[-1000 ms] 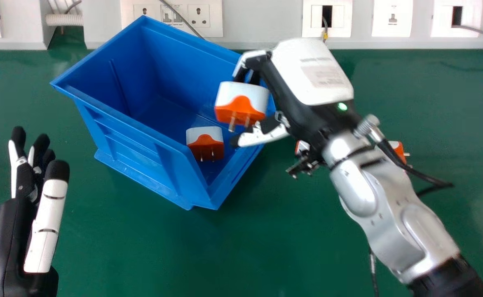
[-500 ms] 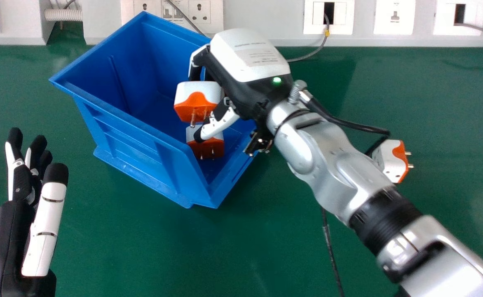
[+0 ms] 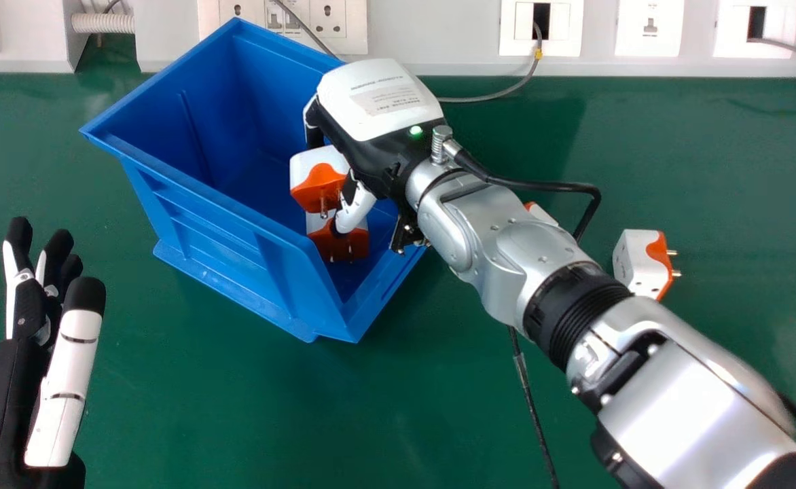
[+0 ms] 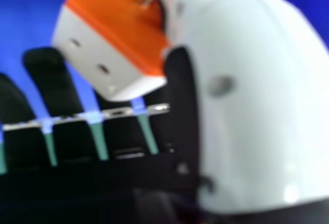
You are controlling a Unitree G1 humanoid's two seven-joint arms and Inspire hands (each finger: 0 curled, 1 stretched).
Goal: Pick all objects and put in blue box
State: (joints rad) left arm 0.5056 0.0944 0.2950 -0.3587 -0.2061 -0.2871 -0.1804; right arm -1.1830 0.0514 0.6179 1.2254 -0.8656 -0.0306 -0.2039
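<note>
"What's all that under the right hand (image 3: pixel 377 102)?"

"A smooth green table (image 3: pixel 398 407), then the blue box (image 3: pixel 235 238). Stiff, shiny plastic, open on top, ribbed along the near side. Its long axis slants from far left of that hand towards near right."

"And the hand?"

"White shell on its back, black body, at the box's opening. It's gripping a plug (image 3: pixel 316 178) between thumb and fingers. The left hand (image 3: pixel 7 380) is well to its left, fingers straight."

"Which way does the gripped plug point?"

"Orange face and metal prongs towards the robot, blocky white body behind, a bit tilted."

"More of them?"

"A second plug (image 3: pixel 344 243) just on the near side of it, in the box, prongs towards the robot too. Can't tell if the two touch. A third plug (image 3: pixel 636 261) lies on the table, well right of the hand, prongs pointing away from it, wide side running near to far."

"Anything smaller?"

"Just an orange and white corner (image 3: pixel 539 213) peeking past the forearm."
</note>
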